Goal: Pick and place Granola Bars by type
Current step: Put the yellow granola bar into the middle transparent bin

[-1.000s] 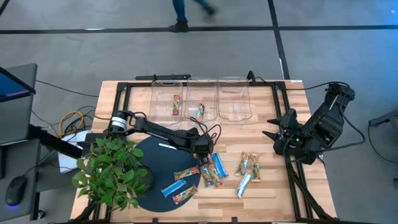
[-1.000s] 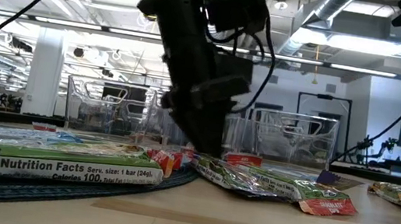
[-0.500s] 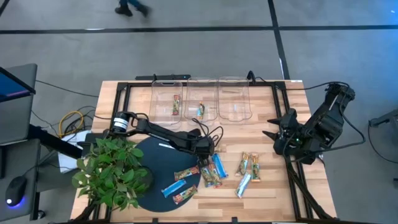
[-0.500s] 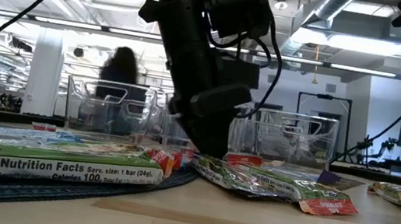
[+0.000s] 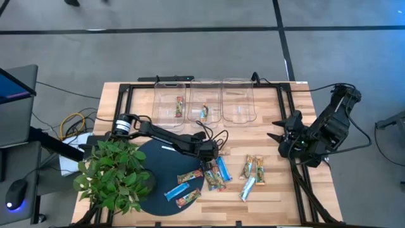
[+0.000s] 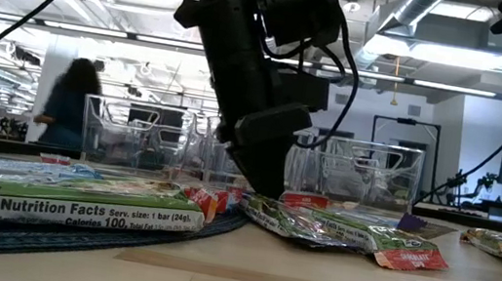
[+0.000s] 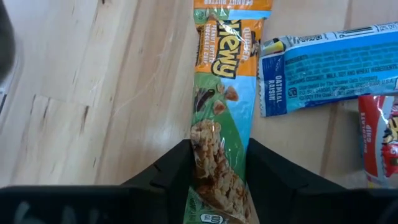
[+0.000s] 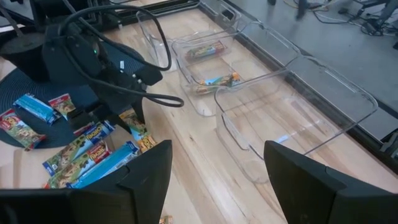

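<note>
Crinkly green-and-orange granola bar [image 7: 219,118] is lying between the left pincer's [image 7: 217,171] straddling fingers on the bench [image 7: 93,93]; light and slippery, it likely wants a mid-length grip. Right pincer [image 8: 214,180] is waiting wide apart.

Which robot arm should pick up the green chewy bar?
The left one, probably. The left gripper already has its fingers on both sides of the green chewy bar. The right gripper waits open near the table's right edge.

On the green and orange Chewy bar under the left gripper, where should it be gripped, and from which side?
Pinch the Chewy bar across its narrow width near the middle, coming straight down from above: it lies flat on the table, its long edges free. The left gripper already straddles that part, fingers on either side.
</note>
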`<state>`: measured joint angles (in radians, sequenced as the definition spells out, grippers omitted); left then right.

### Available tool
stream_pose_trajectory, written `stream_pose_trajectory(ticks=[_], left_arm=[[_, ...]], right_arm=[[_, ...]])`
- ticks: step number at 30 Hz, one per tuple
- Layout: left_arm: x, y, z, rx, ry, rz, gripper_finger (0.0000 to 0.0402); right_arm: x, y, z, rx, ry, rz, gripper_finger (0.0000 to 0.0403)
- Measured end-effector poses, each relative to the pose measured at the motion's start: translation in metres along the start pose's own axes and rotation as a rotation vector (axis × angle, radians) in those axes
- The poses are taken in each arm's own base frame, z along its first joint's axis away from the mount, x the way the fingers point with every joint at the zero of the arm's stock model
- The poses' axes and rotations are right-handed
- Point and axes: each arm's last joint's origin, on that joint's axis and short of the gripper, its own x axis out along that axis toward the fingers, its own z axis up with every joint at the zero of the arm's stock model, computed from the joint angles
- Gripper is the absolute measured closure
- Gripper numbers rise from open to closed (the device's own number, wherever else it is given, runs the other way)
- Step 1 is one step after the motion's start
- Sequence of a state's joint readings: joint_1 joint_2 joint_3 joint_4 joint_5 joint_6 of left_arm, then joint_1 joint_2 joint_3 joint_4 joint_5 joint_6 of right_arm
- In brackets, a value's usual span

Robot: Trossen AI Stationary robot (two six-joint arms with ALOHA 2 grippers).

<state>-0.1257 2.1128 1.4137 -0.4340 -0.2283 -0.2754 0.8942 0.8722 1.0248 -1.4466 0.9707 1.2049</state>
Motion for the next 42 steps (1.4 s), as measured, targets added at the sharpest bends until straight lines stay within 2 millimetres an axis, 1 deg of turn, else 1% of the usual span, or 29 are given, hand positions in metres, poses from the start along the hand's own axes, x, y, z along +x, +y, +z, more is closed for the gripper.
stream_pose_trajectory(ticks=[3, 9, 14, 20, 26, 33, 37, 42], left_arm=[[-0.001, 0.0, 0.003, 0.016, -0.004, 0.002, 0.0269], [-0.005, 0.0, 0.013, 0.061, -0.038, 0.025, 0.0284], [-0.007, 0.0, 0.018, 0.057, -0.053, 0.018, 0.0291], [-0.014, -0.001, 0.028, 0.064, -0.096, 0.032, 0.0292], [-0.028, -0.002, 0.046, 0.088, -0.16, 0.042, 0.0292], [-0.053, -0.001, 0.076, 0.109, -0.254, 0.084, 0.0292], [-0.069, 0.009, 0.093, 0.044, -0.3, 0.123, 0.0292], [-0.086, 0.036, 0.106, -0.166, -0.297, 0.271, 0.0292]], right_arm=[[0.0, 0.0, 0.0, 0.0, -0.001, 0.0, 0.0154], [0.0, 0.0, 0.0, 0.001, -0.003, -0.001, 0.0154], [0.0, 0.0, 0.0, 0.004, -0.002, 0.001, 0.0154], [0.0, 0.0, 0.0, 0.004, -0.001, 0.001, 0.0154], [0.0, 0.0, 0.0, 0.001, 0.0, 0.0, 0.0154], [0.0, 0.0, 0.0, -0.002, 0.001, -0.002, 0.0154], [0.0, 0.0, 0.0, -0.003, 0.001, -0.003, 0.0154], [0.0, -0.001, 0.0, -0.006, 0.001, -0.004, 0.0154]])
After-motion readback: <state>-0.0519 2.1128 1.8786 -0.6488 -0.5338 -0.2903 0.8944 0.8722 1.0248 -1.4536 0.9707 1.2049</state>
